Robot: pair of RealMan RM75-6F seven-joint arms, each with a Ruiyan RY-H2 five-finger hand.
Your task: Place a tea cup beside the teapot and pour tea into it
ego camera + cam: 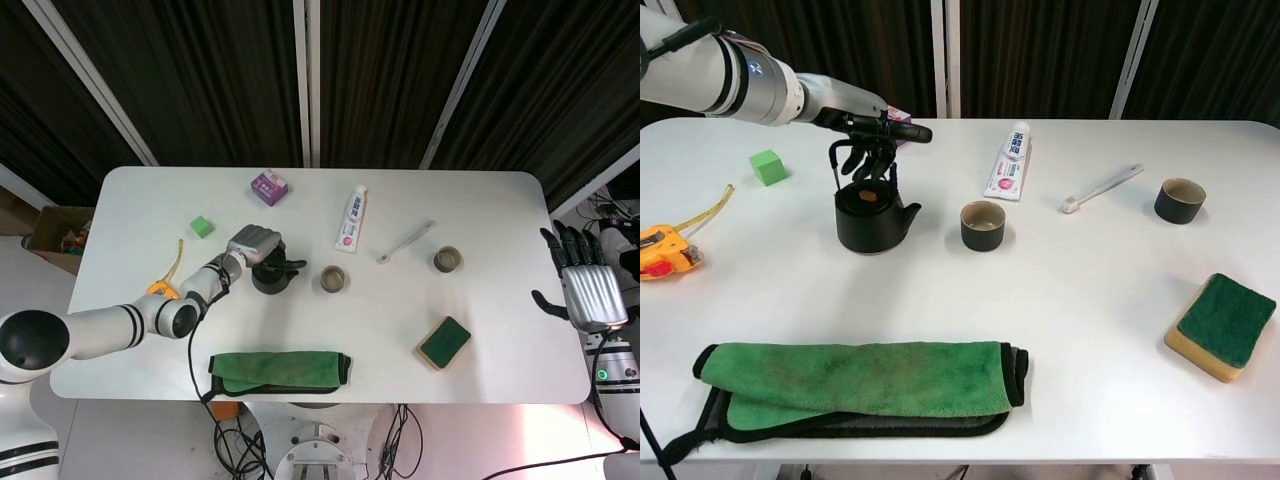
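Your left hand point(872, 148) sat at upper left of the chest view, fingers curled down around the teapot's point(873, 218) upright handle, though firm contact could not be confirmed; the tea cup point(983, 225) stood just right of the spout, apart from it. Around them lay a toothpaste tube point(1009, 161), a toothbrush point(1101, 187), a second cup point(1180, 200), a sponge point(1221, 325), a folded green cloth point(860, 388), a green cube point(767, 166), a tape measure point(665, 250) and a purple box point(269, 187). Your right hand point(586, 287) hung off the table point(1070, 300) at the head view's right edge, fingers spread and empty.
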